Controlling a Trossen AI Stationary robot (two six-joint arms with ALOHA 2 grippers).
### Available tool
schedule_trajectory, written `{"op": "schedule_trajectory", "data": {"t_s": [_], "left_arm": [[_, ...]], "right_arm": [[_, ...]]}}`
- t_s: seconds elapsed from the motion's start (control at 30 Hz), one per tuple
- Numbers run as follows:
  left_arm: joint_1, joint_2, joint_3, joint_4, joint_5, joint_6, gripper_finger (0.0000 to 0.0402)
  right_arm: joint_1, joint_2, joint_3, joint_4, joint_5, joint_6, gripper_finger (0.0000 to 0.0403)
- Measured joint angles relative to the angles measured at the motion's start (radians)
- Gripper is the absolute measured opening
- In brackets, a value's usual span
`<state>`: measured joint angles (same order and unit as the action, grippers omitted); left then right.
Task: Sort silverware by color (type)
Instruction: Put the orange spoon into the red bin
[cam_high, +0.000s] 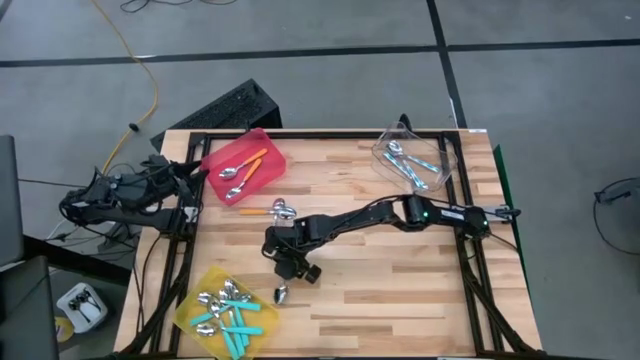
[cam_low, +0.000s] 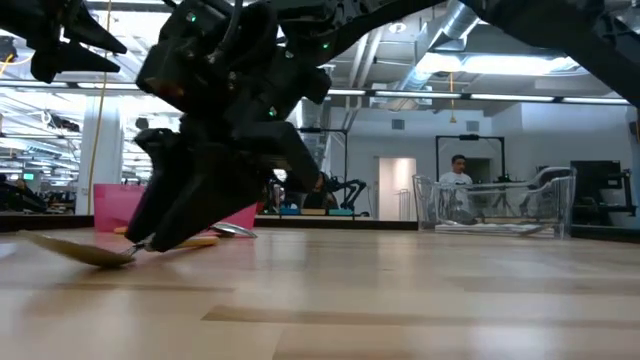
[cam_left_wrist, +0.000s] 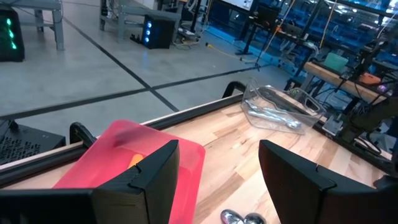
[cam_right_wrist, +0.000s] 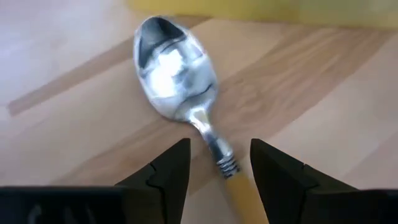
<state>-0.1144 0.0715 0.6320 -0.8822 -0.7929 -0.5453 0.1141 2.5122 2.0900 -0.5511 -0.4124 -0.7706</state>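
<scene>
A spoon with an orange handle and a shiny bowl (cam_right_wrist: 171, 68) lies on the wood table just off the yellow bin; its bowl (cam_high: 281, 293) shows past my right gripper. My right gripper (cam_right_wrist: 219, 165) (cam_high: 298, 272) slants down over it, open, one finger on each side of the handle (cam_right_wrist: 239, 193) just behind the neck. In the low view the bowl (cam_low: 85, 250) rests on the table by the fingertips (cam_low: 140, 243). My left gripper (cam_left_wrist: 217, 180) (cam_high: 195, 178) waits open at the table's left edge beside the red bin (cam_high: 243, 163).
The red bin holds orange-handled spoons, the yellow bin (cam_high: 228, 312) teal ones, and the clear bin (cam_high: 415, 160) at the far right light blue ones. Another orange-handled spoon (cam_high: 268, 209) lies loose near the red bin. A person (cam_low: 458, 185) stands in the room behind.
</scene>
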Motion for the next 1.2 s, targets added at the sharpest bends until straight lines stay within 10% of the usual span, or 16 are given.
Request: {"op": "schedule_trajectory", "data": {"t_s": [0.63, 1.2], "left_arm": [[0.000, 0.000, 0.000, 0.001, 0.000, 0.001, 0.0205], [0.000, 0.000, 0.000, 0.000, 0.000, 0.000, 0.0205]], "right_arm": [[-0.042, -0.011, -0.033, -0.076, 0.094, 0.104, 0.0076], [-0.034, -0.015, -0.054, 0.037, 0.216, 0.559, 0.0073]]}}
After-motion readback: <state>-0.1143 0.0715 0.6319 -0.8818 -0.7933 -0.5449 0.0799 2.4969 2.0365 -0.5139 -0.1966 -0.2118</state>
